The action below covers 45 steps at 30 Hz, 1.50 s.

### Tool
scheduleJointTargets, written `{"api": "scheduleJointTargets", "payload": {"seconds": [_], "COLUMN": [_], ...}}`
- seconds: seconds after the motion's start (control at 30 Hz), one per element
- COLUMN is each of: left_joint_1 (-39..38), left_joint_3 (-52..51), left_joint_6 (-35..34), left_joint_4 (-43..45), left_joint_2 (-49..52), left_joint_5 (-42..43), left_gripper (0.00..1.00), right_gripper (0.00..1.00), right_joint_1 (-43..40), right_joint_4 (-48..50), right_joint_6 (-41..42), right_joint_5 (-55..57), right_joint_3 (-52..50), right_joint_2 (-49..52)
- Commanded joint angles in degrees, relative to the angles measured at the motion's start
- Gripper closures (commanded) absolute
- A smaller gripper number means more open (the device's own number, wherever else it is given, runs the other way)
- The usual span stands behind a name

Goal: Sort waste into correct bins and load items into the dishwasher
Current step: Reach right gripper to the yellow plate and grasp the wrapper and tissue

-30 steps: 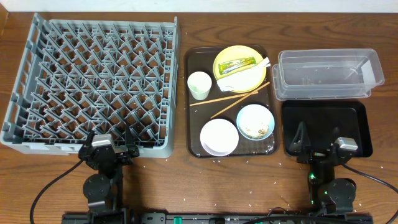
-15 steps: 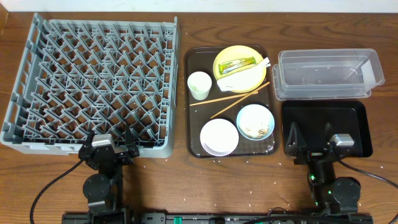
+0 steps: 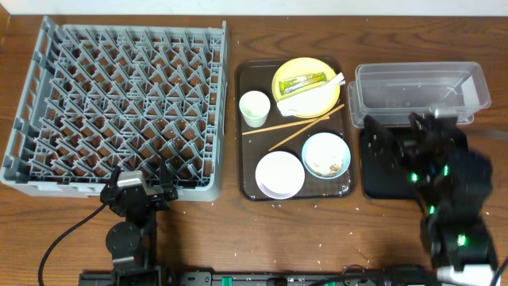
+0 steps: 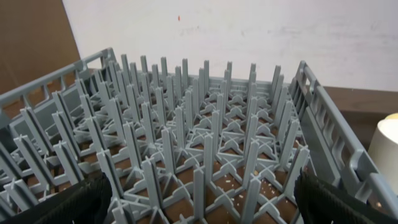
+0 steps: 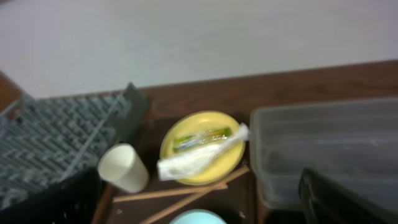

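The grey dish rack fills the left; it also shows in the left wrist view. On the brown serving tray are a yellow plate with a green-and-yellow wrapper and white napkin, a white cup, two chopsticks, a white bowl and a light blue bowl holding rice. My right gripper is open and empty, raised over the black tray, near the clear tub. My left gripper is open and empty at the rack's front edge.
The right wrist view shows the plate, cup, chopsticks and clear tub ahead of the open fingers. Loose rice grains lie on the wooden table at the front.
My right arm has risen and moved forward over the black tray, towards the clear tub. The left arm has not moved.
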Motion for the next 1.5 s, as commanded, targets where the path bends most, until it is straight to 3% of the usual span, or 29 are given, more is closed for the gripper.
{"api": "scheduleJointTargets", "payload": {"seconds": [0.0,0.43,0.7,0.8,0.87,1.0,1.17,1.47], "left_joint_1": [0.28,0.28,0.28,0.28,0.28,0.28,0.28,0.28], "left_joint_3": [-1.29,-1.29,-1.29,-1.29,-1.29,-1.29,-1.29,-1.29], "left_joint_6": [-0.07,-0.07,-0.07,-0.07,-0.07,-0.07,-0.07,-0.07], "left_joint_4": [-1.44,-1.44,-1.44,-1.44,-1.44,-1.44,-1.44,-1.44], "left_joint_2": [-0.33,-0.33,-0.33,-0.33,-0.33,-0.33,-0.33,-0.33], "left_joint_5": [-0.28,-0.31,-0.28,-0.28,-0.28,-0.28,-0.28,-0.28], "left_gripper": [0.05,0.05,0.05,0.05,0.05,0.05,0.05,0.05], "right_gripper": [0.01,0.01,0.01,0.01,0.04,0.03,0.09,0.11], "right_joint_1": [0.5,5.31,6.73,9.55,12.24,17.4,17.81,17.4], "right_joint_4": [-3.52,-27.96,-15.96,-16.46,-20.5,-22.05,-21.49,-16.37], "right_joint_6": [0.28,-0.76,3.8,16.09,30.03,39.54,42.66,42.8], "right_joint_5": [-6.95,-12.83,-15.17,-3.87,10.21,21.62,21.03,20.5], "right_joint_3": [10.14,51.89,52.35,52.35,52.35,52.35,52.35,52.35], "right_joint_2": [9.99,50.45,59.34,61.99,63.82,69.29,75.03,80.63]}}
